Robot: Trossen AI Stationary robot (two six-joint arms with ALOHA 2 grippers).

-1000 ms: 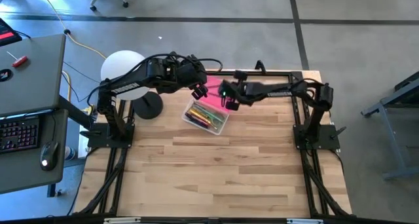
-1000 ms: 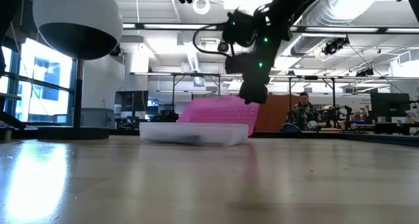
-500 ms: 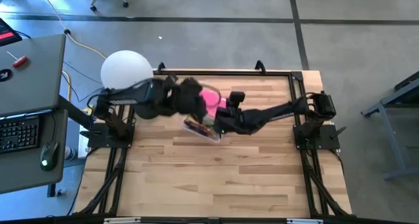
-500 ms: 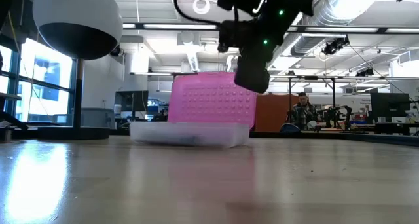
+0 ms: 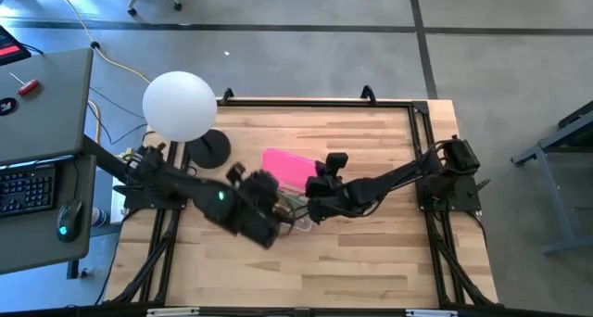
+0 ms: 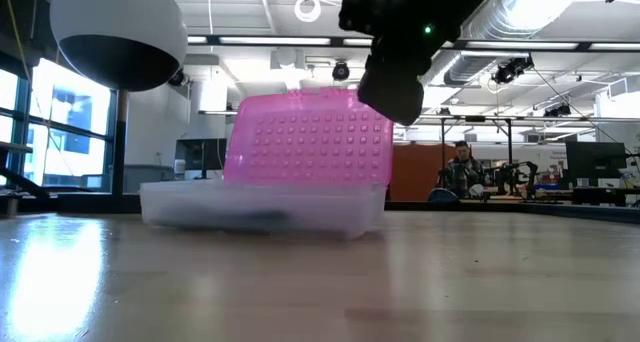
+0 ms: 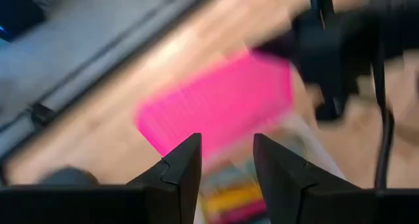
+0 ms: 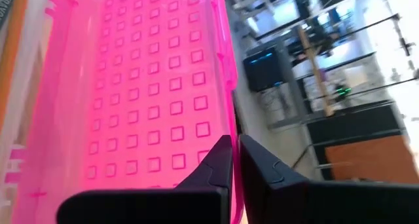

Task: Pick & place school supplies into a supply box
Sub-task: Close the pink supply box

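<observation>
Both arms stretched low toward the table's (image 5: 371,252) middle, supply box (image 6: 265,204) there with pink lid (image 5: 289,167) raised upright and pencils (image 7: 226,201) inside, right gripper (image 8: 233,160) pinched shut on lid's edge, left gripper (image 7: 226,164) hovering above box, jaws apart, empty.

The supply box (image 6: 262,203) has a cloudy, translucent plastic body, and its pink lid (image 8: 150,99), pinched at its edge between the right gripper (image 8: 232,160)'s matt black fingers (image 8: 213,165), is see-through plastic moulded with a grid of small raised squares. The table (image 5: 361,252) is pale planked wood with a light sheen. The left gripper (image 7: 226,165)'s fingers look like dull black plastic.
</observation>
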